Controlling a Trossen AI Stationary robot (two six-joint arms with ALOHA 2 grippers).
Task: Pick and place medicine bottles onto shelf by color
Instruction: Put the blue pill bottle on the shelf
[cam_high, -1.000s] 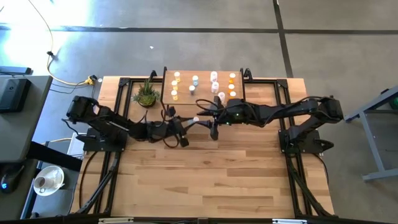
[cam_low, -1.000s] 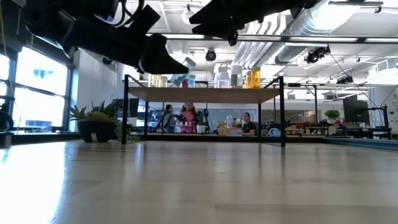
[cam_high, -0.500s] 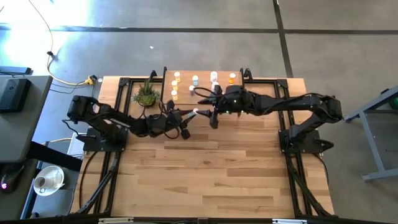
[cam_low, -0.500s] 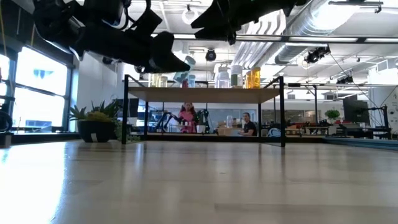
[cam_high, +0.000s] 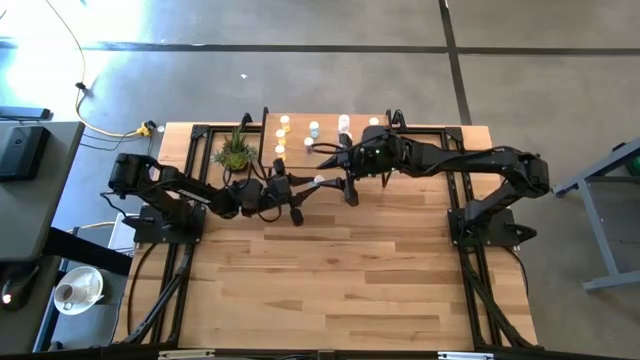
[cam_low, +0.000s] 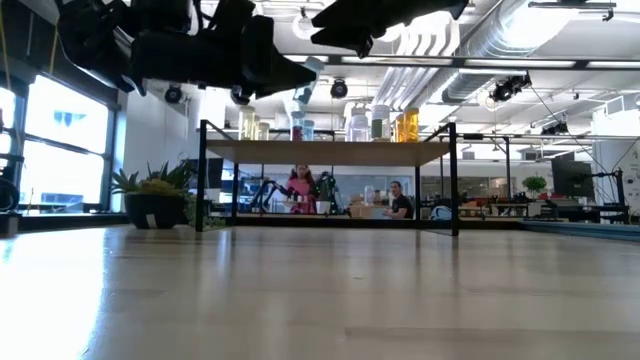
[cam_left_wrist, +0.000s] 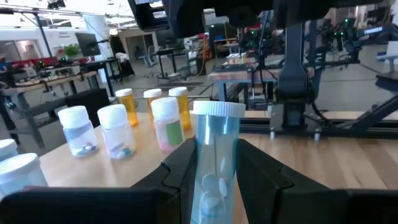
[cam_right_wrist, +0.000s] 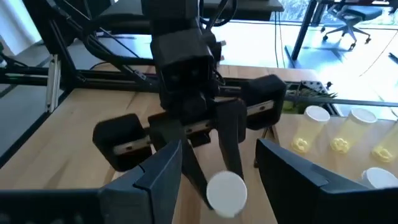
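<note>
STEP: handover | LEFT: left gripper (cam_left_wrist: 214, 180) clamps clear-blue white-capped bottle (cam_left_wrist: 214, 155) | RIGHT: right gripper (cam_right_wrist: 217, 163) open, empty | ADVICE: after handover, lower upright beside blue bottles on wood-topped shelf (cam_left_wrist: 56, 171).

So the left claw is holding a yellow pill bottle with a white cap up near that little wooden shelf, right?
Not yellow. The left wrist view shows the left claw gripping a clear bluish pill bottle with a white cap, white tablets inside. The rest holds: it is raised near the small wooden shelf.
</note>
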